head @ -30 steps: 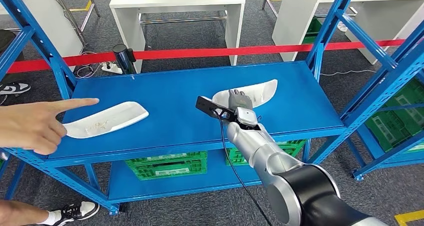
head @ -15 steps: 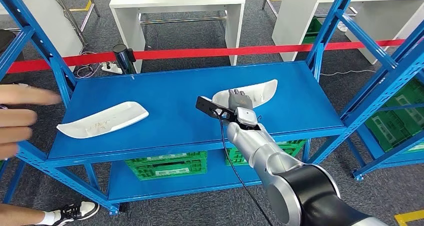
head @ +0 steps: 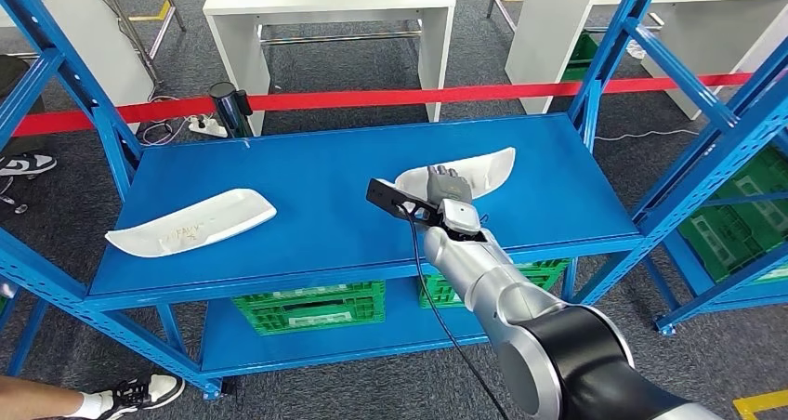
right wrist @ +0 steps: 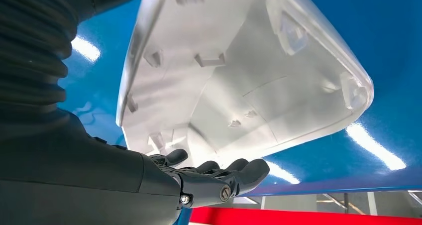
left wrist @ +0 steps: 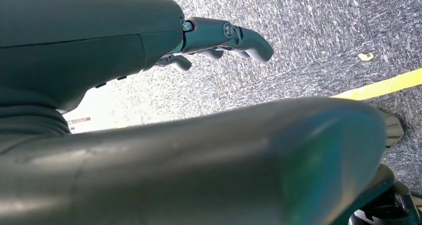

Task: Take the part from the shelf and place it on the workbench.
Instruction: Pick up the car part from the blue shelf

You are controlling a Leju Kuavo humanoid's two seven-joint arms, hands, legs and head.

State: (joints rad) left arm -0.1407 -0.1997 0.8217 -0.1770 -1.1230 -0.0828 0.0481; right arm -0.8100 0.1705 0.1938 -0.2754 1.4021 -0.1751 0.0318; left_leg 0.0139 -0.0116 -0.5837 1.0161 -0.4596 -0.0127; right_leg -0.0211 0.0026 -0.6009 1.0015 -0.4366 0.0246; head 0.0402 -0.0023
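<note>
Two white curved plastic parts lie on the blue shelf (head: pixel 325 183). One part (head: pixel 190 223) is at the left. The other part (head: pixel 481 169) is at the right, seen close up from its ribbed inner side (right wrist: pixel 239 70) in the right wrist view. My right hand (head: pixel 446 186) reaches over this part's near end, its fingers (right wrist: pixel 219 175) stretched out against the edge and not closed around it. My left hand (left wrist: pixel 224 38) hangs over the grey floor, fingers loosely bent, holding nothing.
Blue uprights (head: pixel 604 58) frame the shelf on both sides. Green crates (head: pixel 308 307) sit on the lower level. A red barrier tape (head: pixel 390 97) and white tables (head: pixel 330 2) stand behind. A person's shoe (head: pixel 139 392) is at the lower left.
The person's hand that pointed at the left part has drawn back out of the picture. My right hand has stayed at the right part, shifting hardly at all.
</note>
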